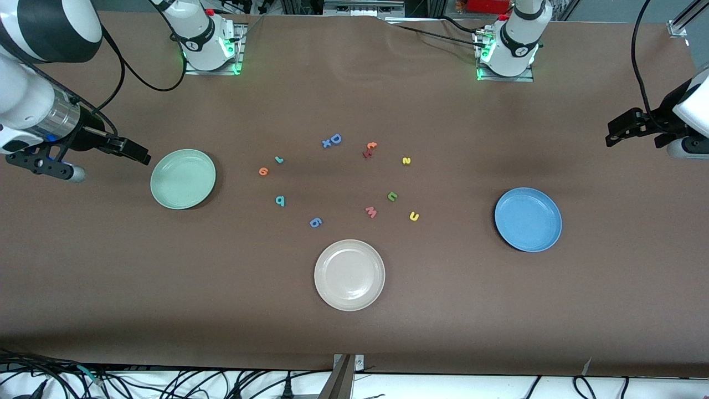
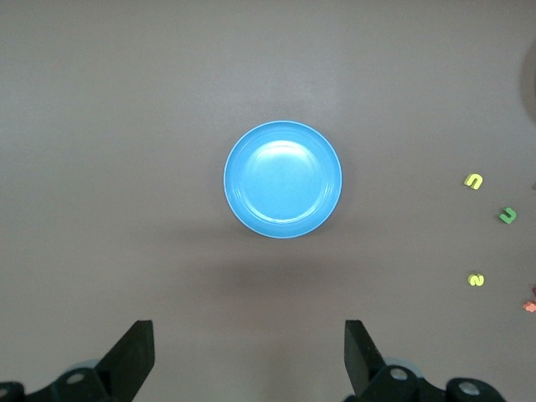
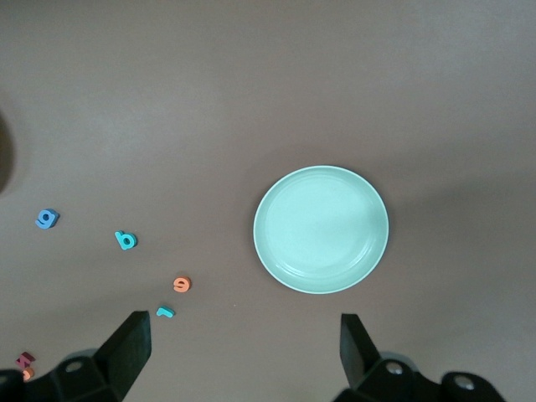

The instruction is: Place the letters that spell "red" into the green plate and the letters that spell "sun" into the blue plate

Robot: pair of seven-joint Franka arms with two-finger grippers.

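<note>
The pale green plate [image 1: 183,178] [image 3: 321,229] lies toward the right arm's end of the table, the blue plate [image 1: 528,219] [image 2: 283,179] toward the left arm's end. Between them lie a teal "r" [image 1: 279,160] [image 3: 165,312], an orange "e" [image 1: 263,172] [image 3: 181,284], a teal "d" [image 1: 280,201] [image 3: 126,241], a yellow "s" [image 1: 406,160] [image 2: 476,280], a green "n" [image 1: 392,196] [image 2: 507,215] and a yellow "u" [image 1: 414,216] [image 2: 474,180]. My right gripper [image 1: 141,155] [image 3: 246,347] hangs open and empty over the table beside the green plate. My left gripper [image 1: 612,133] [image 2: 249,352] hangs open and empty over the table's end past the blue plate.
A cream-white plate [image 1: 349,275] lies nearer the front camera than the letters. Other letters lie among them: a blue "D" [image 1: 334,139], a blue "g" [image 1: 315,223] [image 3: 47,219], a pinkish "w" [image 1: 371,212] and a small orange and red pair [image 1: 370,148].
</note>
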